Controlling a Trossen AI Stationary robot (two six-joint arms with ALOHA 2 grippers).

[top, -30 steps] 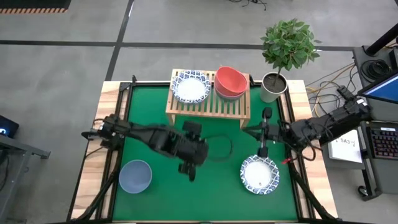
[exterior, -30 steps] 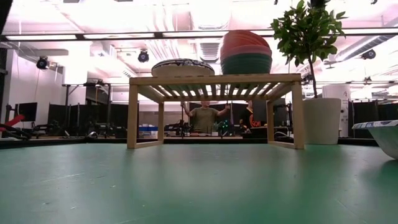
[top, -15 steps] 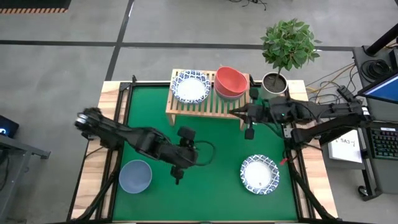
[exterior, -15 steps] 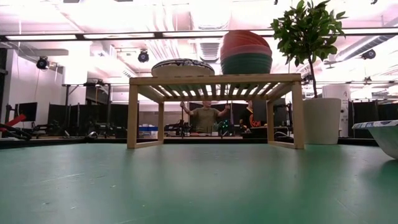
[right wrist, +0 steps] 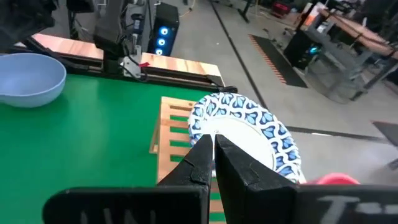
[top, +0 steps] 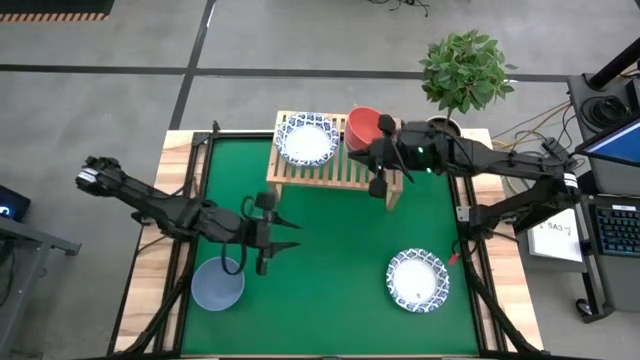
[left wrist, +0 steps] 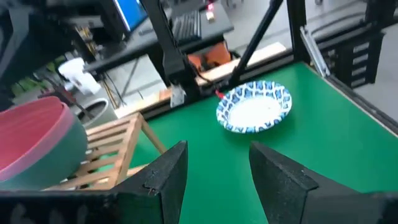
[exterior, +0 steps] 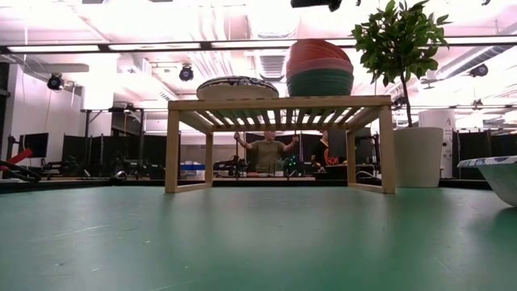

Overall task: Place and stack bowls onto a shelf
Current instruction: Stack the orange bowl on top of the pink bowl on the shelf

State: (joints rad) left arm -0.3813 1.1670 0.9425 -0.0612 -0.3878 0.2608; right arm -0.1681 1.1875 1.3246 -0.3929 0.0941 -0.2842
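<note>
Left gripper has pulled back beside the smooth blue-grey bowl, fingers spread and empty. Right gripper moved up over the slatted wooden shelf, fingers clenched, empty. Patterned-rim bowls and the red stack sit on the shelf.

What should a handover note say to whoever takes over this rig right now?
Left pincer: open, empty, above the mat near the blue-grey bowl.
Right pincer: shut, empty, at the shelf's front edge.
Done: patterned bowls stacked on the shelf's left; red bowl tops a stack on its right.
Left: the blue-grey bowl and one patterned bowl on the mat.
</note>
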